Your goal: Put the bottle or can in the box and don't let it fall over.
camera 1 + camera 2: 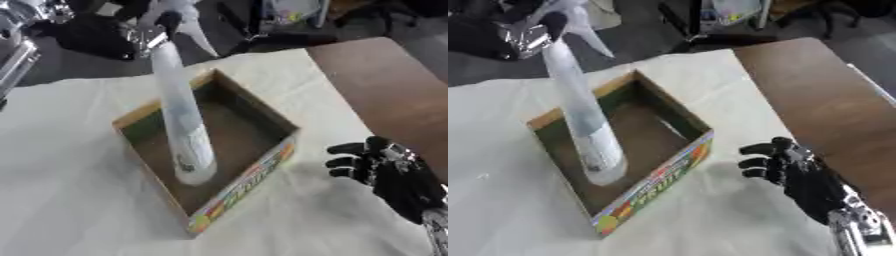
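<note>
A tall, pale spray bottle (182,125) hangs inside an open cardboard box (249,182), its base held above the brown box floor near the near-left wall and its body leaning slightly toward the far side. The left hand (149,34) is closed around the bottle's neck just below the white trigger head, above the level of the box rim. The bottle's lower body stands apart from the right and far walls, with bare box floor showing on those sides; whether it touches the near-left wall cannot be told. The box sits askew on the table (70,200), one corner pointing toward the viewer, its printed outer wall facing the near right. White covering extends around the box on all sides. To the right, the covering ends along a slanted edge where a bare brown surface (824,100) begins. The right hand (785,167) is held low at the right, well apart from the box, fingers loosely curled and empty, pointing toward the box's printed wall, with open covering between the two.
</note>
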`<act>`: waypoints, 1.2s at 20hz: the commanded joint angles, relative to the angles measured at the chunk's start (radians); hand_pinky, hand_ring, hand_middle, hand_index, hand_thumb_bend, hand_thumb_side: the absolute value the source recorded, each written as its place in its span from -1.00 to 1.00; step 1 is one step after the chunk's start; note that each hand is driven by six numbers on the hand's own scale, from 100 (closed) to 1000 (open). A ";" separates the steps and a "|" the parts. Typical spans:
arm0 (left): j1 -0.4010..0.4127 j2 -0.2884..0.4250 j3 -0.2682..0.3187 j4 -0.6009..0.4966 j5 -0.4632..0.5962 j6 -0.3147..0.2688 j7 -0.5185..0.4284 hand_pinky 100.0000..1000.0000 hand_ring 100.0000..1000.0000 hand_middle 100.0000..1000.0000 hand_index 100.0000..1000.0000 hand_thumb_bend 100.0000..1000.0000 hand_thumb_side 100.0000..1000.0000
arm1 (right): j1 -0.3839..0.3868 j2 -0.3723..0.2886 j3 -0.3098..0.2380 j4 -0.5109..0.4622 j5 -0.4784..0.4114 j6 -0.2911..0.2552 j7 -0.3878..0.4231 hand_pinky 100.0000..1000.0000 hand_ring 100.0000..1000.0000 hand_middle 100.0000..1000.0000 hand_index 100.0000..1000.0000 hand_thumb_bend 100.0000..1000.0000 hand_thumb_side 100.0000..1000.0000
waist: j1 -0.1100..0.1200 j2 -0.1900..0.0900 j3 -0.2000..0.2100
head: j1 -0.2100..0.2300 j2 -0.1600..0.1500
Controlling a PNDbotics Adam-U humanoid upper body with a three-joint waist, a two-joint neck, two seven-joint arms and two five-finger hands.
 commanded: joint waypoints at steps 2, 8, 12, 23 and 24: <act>-0.011 0.008 0.001 -0.003 -0.013 -0.011 0.002 0.07 -0.26 -0.75 -0.35 -1.00 -0.26 | -0.006 -0.010 0.003 -0.015 0.009 -0.004 0.004 0.59 0.55 0.60 0.49 -1.00 0.87 | -0.011 -0.016 0.002 | 0.000 -0.010; 0.000 0.009 -0.009 0.005 -0.033 -0.026 -0.008 0.20 -0.04 -0.46 -0.04 -1.00 -0.32 | -0.003 -0.005 0.003 -0.014 0.014 -0.002 0.004 0.59 0.55 0.60 0.49 -1.00 0.89 | -0.011 -0.015 0.004 | -0.002 -0.005; 0.000 0.011 -0.009 0.002 -0.034 -0.029 -0.008 0.25 0.06 -0.33 0.07 -1.00 -0.35 | -0.002 -0.004 0.004 -0.014 0.014 0.000 0.005 0.59 0.55 0.60 0.49 -1.00 0.88 | -0.012 -0.020 0.008 | -0.003 -0.002; 0.004 0.018 0.002 0.002 -0.028 -0.026 0.018 0.38 0.36 -0.07 0.26 -1.00 -0.37 | 0.001 -0.003 0.007 -0.012 0.003 0.003 0.008 0.59 0.55 0.60 0.49 -1.00 0.86 | -0.018 -0.038 0.010 | -0.001 0.001; 0.005 0.019 0.002 0.002 -0.027 -0.024 0.020 0.39 0.37 -0.06 0.27 -1.00 -0.37 | 0.002 -0.003 0.006 -0.012 0.002 0.002 0.007 0.59 0.55 0.60 0.49 -1.00 0.85 | -0.019 -0.040 0.010 | -0.001 0.001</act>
